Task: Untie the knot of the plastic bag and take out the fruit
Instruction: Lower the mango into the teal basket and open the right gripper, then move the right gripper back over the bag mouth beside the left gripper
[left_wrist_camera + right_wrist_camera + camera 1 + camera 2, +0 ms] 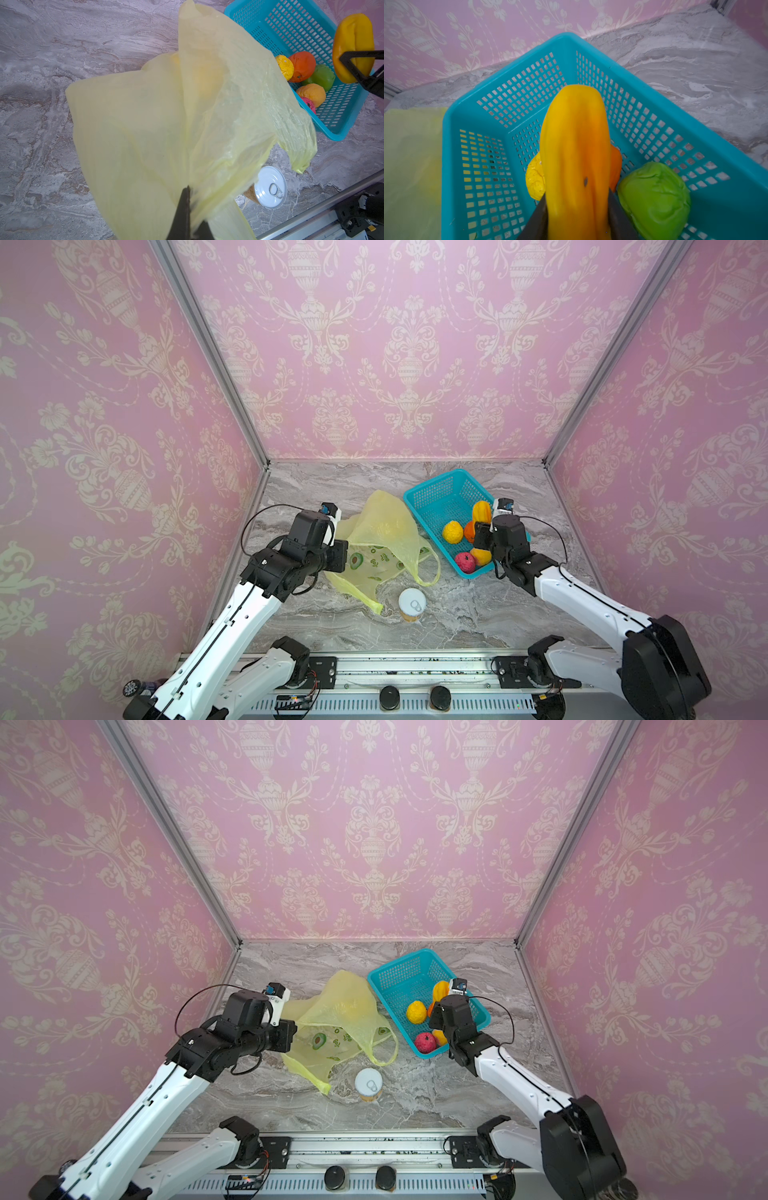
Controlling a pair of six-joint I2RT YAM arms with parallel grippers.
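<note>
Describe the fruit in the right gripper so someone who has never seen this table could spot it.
Look at the turquoise basket on the right of the marble table. There, the right gripper grips a long yellow-orange fruit. The rounder pieces lie in the basket; this oblong one alone is held between black fingers.

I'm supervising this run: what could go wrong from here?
The left tool pinches only thin film of the plastic bag; a yellow lump inside could tumble out onto the table. The bag's loose end hangs by the can; pulling might topple it. The yellow fruit in the right tool could bounce off those in the basket.
</note>
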